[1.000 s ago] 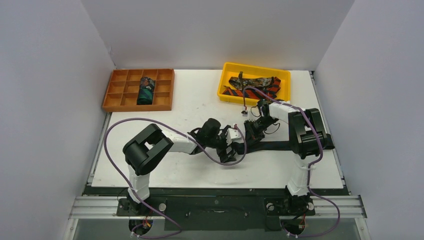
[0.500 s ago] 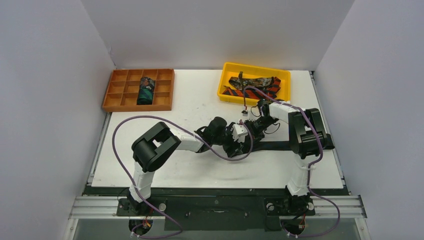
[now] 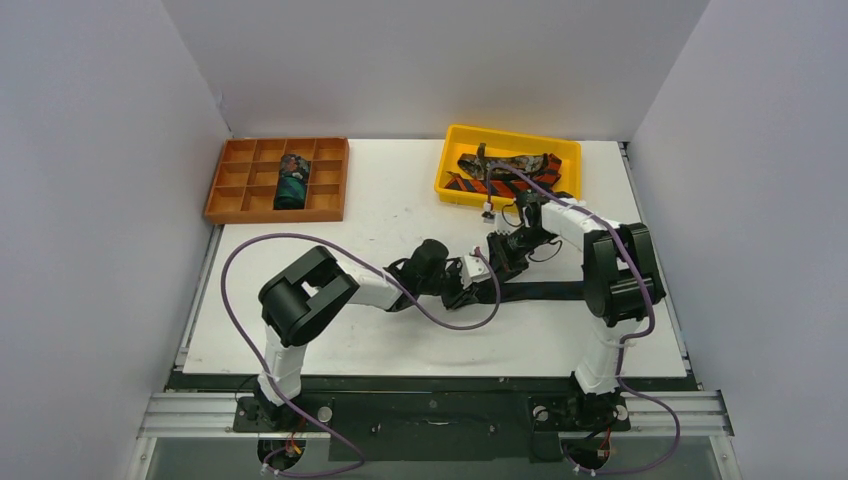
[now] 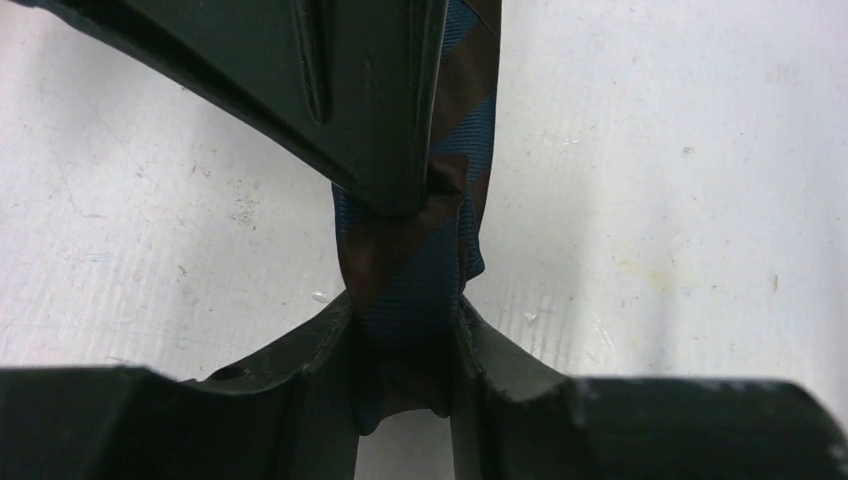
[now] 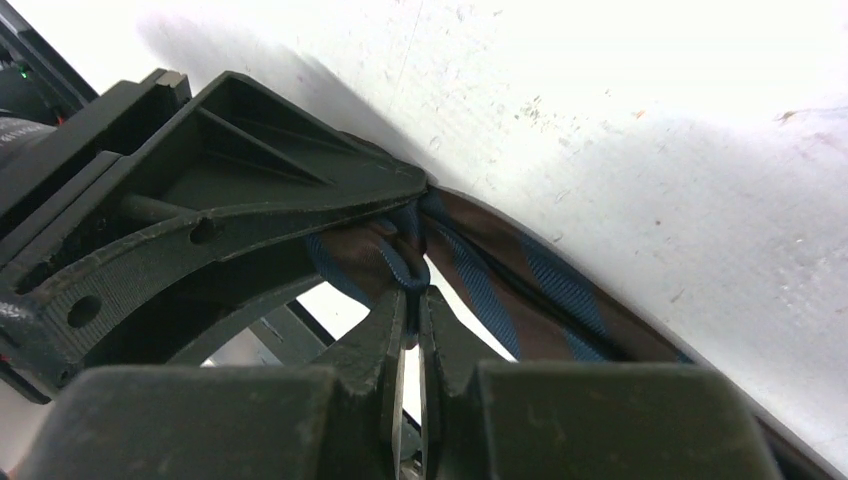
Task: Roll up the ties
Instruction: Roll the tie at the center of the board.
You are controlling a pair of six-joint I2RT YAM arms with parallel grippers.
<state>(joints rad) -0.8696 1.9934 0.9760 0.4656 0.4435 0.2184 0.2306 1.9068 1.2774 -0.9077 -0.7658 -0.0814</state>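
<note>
White table (image 3: 330, 330), grey walls around. The tie (image 3: 545, 291) lies flat right of centre in the top view, its left end between both grippers. The left gripper (image 4: 405, 335) pinches that end. The right gripper (image 5: 410, 300), pressed together, nips a fold just beside it. This looks like the start of the roll, and the next move likely calls for turning the end over tightly. A second earlier the left jaws were spread, lower left of the end.
</note>
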